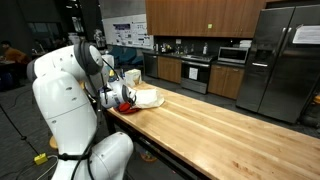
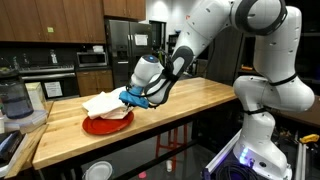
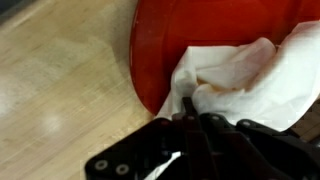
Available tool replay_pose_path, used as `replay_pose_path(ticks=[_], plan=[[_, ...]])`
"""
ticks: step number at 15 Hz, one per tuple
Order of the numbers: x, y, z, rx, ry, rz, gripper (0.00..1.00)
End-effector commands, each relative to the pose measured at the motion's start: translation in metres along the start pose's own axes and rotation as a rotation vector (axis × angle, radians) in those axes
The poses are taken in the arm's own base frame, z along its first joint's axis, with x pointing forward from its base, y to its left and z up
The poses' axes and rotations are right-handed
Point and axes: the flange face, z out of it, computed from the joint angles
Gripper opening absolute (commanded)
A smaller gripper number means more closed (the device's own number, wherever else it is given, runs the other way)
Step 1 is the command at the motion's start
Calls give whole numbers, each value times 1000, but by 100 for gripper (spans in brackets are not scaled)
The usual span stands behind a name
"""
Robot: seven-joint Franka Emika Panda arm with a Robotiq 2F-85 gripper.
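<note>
one cloth (image 3: 250, 75), pinched in the tool (image 3: 188, 106), drapes the red plate (image 3: 185, 30).

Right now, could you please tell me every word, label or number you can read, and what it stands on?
Nothing can be read.
The posters on the wall: print too small to read.
The sheet on the fridge: too blurred to read.
No print shows on the cloth, the plate or the gripper.
</note>
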Motion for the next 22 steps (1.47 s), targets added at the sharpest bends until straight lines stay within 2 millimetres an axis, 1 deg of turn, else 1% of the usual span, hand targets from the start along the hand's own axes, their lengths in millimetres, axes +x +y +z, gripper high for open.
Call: replay_pose_path(ticks=[1,5,7,8,11,15,18,20,22], plan=[[23,2,2,35,66,19,1],[56,3,10,117,206,56,1],[63,7,12,123,233,68,1],[63,10,14,111,230,71,1],[52,16,12,75,179,69,1],[25,16,-6,92,89,8,1],[11,13,-17,107,54,-20,1],[11,10,-16,104,62,-9,1],[21,8,-8,129,149,6,1]])
